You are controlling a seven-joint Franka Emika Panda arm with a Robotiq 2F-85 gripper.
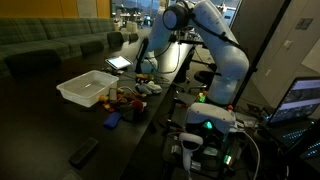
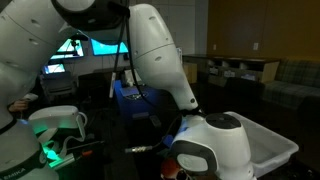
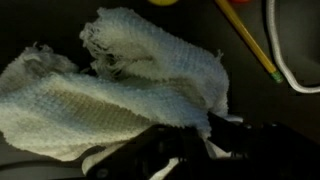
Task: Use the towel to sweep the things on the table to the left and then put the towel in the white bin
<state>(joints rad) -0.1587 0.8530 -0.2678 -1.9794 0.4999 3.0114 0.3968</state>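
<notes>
In the wrist view the white towel (image 3: 110, 90) lies crumpled on the dark table (image 3: 250, 100). My gripper (image 3: 190, 135) is shut on the towel's near edge, with the cloth pinched between its dark fingers. A yellow stick-like item (image 3: 250, 45) and a yellow rounded piece (image 3: 165, 3) lie just beyond the towel. In an exterior view the gripper (image 1: 147, 74) is low over the table, with the towel (image 1: 151, 88) under it. The small coloured things (image 1: 125, 97) are heaped between it and the white bin (image 1: 85, 88). The bin (image 2: 268, 150) also shows behind the arm.
A tablet with a bright screen (image 1: 118, 62) lies beyond the bin. A blue item (image 1: 112, 120) and a black flat object (image 1: 83, 152) rest nearer the table's front. A white curved cable or rim (image 3: 285, 60) lies right of the towel. The robot base (image 1: 205, 125) stands beside the table.
</notes>
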